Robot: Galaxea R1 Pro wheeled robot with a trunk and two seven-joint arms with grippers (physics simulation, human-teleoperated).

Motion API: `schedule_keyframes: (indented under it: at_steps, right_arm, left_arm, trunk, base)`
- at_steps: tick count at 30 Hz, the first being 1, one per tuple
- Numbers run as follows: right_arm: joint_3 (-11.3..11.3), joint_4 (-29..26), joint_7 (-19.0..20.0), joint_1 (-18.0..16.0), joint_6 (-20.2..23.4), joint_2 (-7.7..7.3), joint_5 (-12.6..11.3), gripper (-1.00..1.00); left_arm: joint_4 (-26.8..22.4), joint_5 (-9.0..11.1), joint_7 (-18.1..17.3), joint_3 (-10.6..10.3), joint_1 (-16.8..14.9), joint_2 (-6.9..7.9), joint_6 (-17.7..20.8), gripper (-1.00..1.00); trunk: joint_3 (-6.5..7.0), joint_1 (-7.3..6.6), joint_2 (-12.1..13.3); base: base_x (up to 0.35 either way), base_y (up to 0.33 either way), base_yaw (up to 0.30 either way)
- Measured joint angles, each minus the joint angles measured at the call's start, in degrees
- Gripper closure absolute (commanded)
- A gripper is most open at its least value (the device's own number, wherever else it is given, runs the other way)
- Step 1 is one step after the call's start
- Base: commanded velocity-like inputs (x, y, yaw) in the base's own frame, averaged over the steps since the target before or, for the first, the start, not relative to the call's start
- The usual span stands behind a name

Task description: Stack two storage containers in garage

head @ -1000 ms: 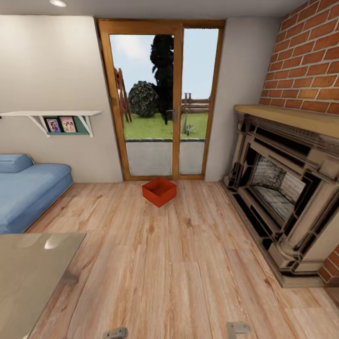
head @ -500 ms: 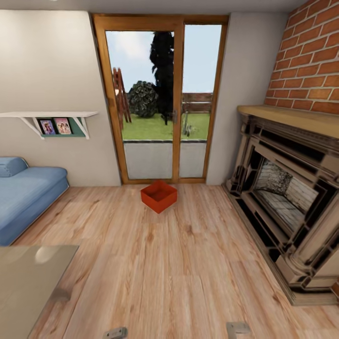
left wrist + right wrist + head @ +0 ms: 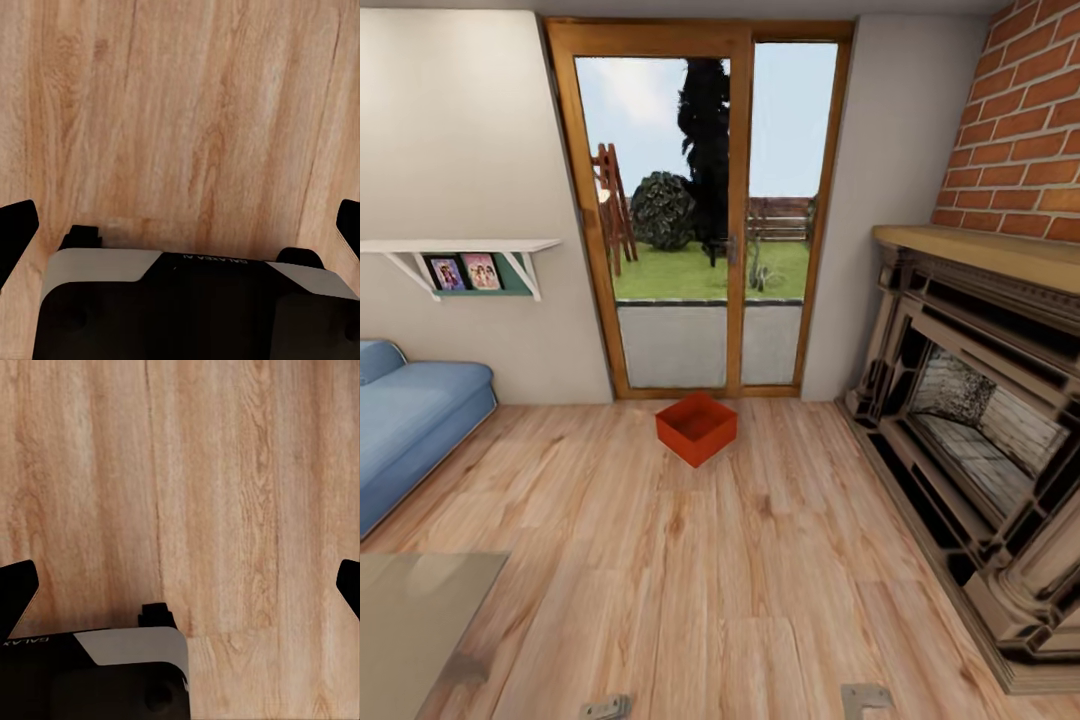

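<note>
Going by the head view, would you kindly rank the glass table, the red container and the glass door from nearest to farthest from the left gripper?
1. Glass table, just left of the left gripper.
2. Red container, on the wood floor ahead.
3. Glass door, behind the container.

Left tool [image 3: 180, 225]: black fingertips at both frame edges, wedge-shaped. Below them a pale grey-white shell over a black housing [image 3: 187, 315], with faint mirrored lettering on its upper edge; two small black lugs on top.

Right tool [image 3: 180, 585]: same black wedge tips, grey-white panel, black body, one lug.

Head view, lower edge: two small grey metal brackets [image 3: 866, 697].
</note>
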Motion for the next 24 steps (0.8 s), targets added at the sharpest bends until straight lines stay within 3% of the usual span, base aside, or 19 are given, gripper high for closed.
schedule_keyframes:
  at_steps: [24]
  right_arm:
    - [0.12, 0.0, 0.0, 0.0, -0.02, 0.08, 0.02, -1.0]
  left_arm:
    - [0.0, 0.08, 0.0, 0.01, 0.0, 0.01, 0.0, -1.0]
  trunk:
    - [0.0, 0.0, 0.0]
  base:
    - [0.333, 0.0, 0.0]
